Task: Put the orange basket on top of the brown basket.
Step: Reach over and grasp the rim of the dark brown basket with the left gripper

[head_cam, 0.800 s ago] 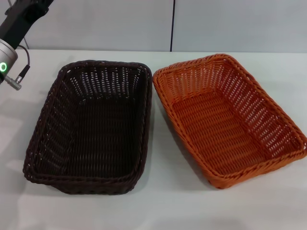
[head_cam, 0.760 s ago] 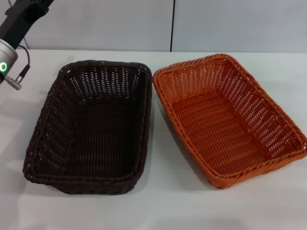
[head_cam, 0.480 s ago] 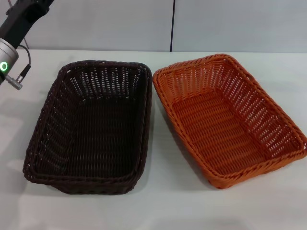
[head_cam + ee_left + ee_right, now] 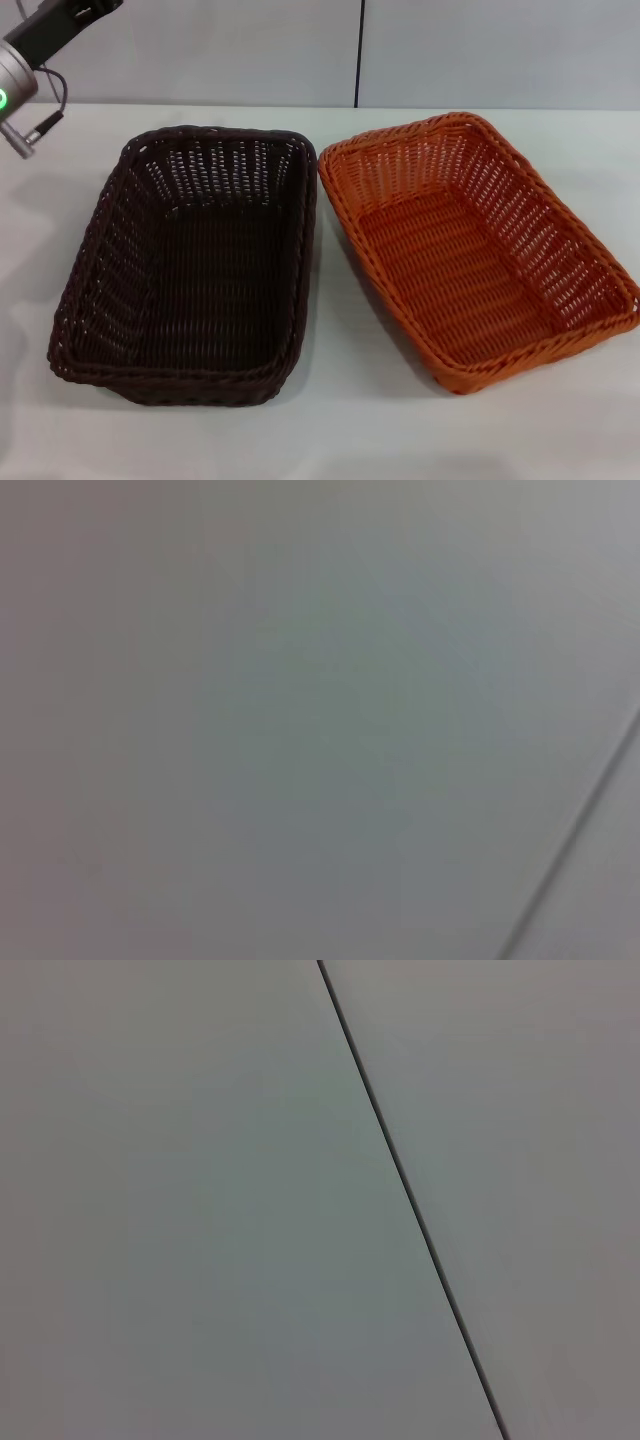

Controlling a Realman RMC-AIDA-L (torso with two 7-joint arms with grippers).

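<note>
White tabletop (image 4: 340,440) fills the head view under a grey panelled wall (image 4: 200,50). Only the left arm (image 4: 30,45) shows, at the upper left corner, shifted slightly from a moment ago; neither pincer is in view. Left of centre sits the brown basket (image 4: 190,265), near-black wicker, braided rim. Just beside it, right of centre, lies the orange basket (image 4: 475,250), the same shape, slightly angled. Neither basket has moved.
</note>
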